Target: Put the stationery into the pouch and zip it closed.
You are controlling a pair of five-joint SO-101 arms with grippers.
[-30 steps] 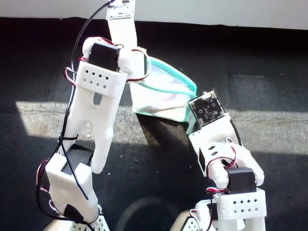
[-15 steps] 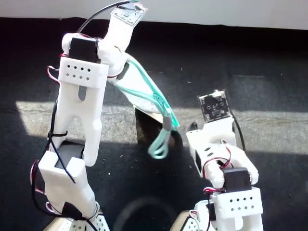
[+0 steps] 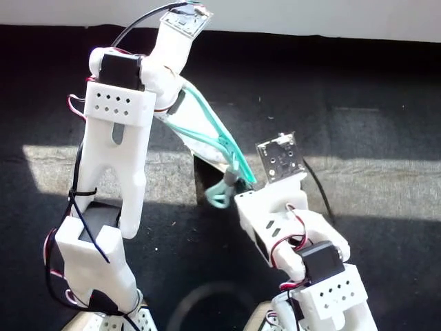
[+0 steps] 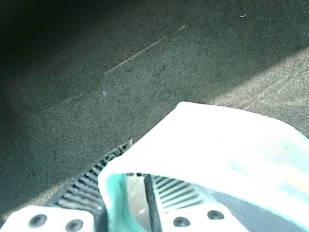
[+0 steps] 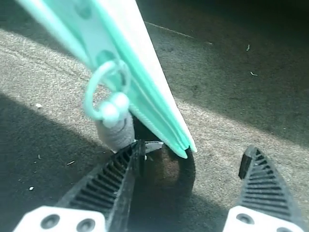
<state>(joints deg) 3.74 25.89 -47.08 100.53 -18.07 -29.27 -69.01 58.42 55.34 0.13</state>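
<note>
A white pouch (image 3: 204, 132) with a teal zip edge hangs tilted above the dark mat, and my left gripper (image 3: 176, 103) is shut on its upper end. In the left wrist view the pouch (image 4: 217, 145) lies clamped between the ribbed pads of my left gripper (image 4: 140, 186). From its low end dangles a teal cord loop (image 3: 220, 193). My right gripper (image 5: 193, 159) stands open just under that low corner of the pouch (image 5: 140, 92), one fingertip (image 5: 130, 159) touching the grey toggle (image 5: 116, 135) below the teal ring (image 5: 104, 94). Faint colours show through the pouch wall.
A dark mat (image 3: 372, 89) covers the table, with a sunlit band (image 3: 386, 183) running across it. A white edge (image 3: 331, 17) runs along the far side. The right arm's circuit board (image 3: 279, 158) stands just beside the hanging pouch.
My left arm raised the pouch off the mat so it hangs tilted. My right gripper then swung left to the pouch's low corner and cord loop.
</note>
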